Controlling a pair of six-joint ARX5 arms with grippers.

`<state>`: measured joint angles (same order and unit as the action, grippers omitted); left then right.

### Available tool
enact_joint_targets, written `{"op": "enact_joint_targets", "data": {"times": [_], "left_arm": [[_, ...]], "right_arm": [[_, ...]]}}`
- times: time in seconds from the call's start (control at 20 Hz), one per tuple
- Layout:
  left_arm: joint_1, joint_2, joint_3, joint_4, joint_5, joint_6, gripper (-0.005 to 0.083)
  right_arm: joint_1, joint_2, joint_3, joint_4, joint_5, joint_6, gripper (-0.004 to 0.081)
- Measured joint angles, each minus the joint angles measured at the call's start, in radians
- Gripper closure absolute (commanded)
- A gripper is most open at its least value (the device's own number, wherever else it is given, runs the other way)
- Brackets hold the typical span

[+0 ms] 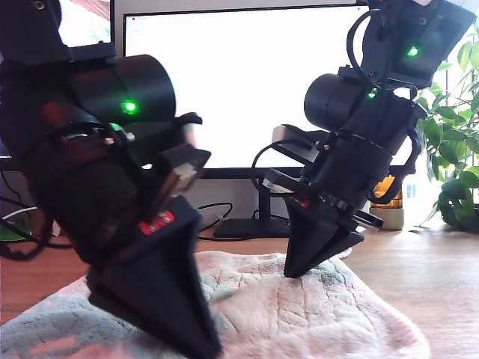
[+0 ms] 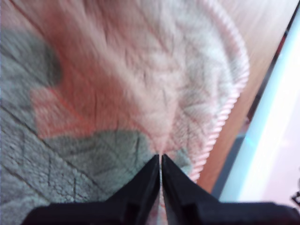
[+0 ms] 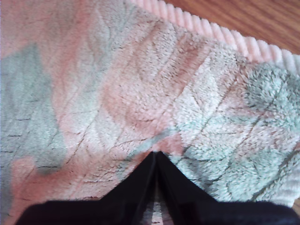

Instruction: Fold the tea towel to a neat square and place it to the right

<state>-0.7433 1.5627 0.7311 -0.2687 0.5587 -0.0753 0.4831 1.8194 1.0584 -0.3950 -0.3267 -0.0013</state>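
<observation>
Towel [image 2: 117,84] pinched between my first claw's [image 2: 160,157] closed tips.

fluffy quilted terry tea towel [image 1: 299,314], smooth wooden table [image 1: 426,277]

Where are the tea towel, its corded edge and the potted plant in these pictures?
tea towel [image 1: 299,314], exterior view, on its bare quilted middle.
corded edge [image 2: 224,112], first wrist view, on the pink cord along the rim.
potted plant [image 1: 455,127], exterior view, on its green leaves.
</observation>
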Motion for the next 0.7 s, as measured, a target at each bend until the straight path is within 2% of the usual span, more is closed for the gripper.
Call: {"op": "enact_joint_targets", "data": {"times": [0.2,0.45,0.7], "left_arm": [[-0.003,-0.098,0.0,-0.024,-0.006,0.0,0.0795],[0.014,-0.101,0.0,-0.052,-0.055,0.021,0.0795],[0.048,-0.153,0.0,-0.056,-0.087,0.044,0.0795]], "right_arm": [[0.0,0.0,0.0,-0.002,0.0,0.001,0.0782],[-0.006,0.0,0.001,-0.025,-0.056,0.004,0.0783],[-0.007,0.0,0.018,-0.048,-0.057,0.004,0.0783]]}}
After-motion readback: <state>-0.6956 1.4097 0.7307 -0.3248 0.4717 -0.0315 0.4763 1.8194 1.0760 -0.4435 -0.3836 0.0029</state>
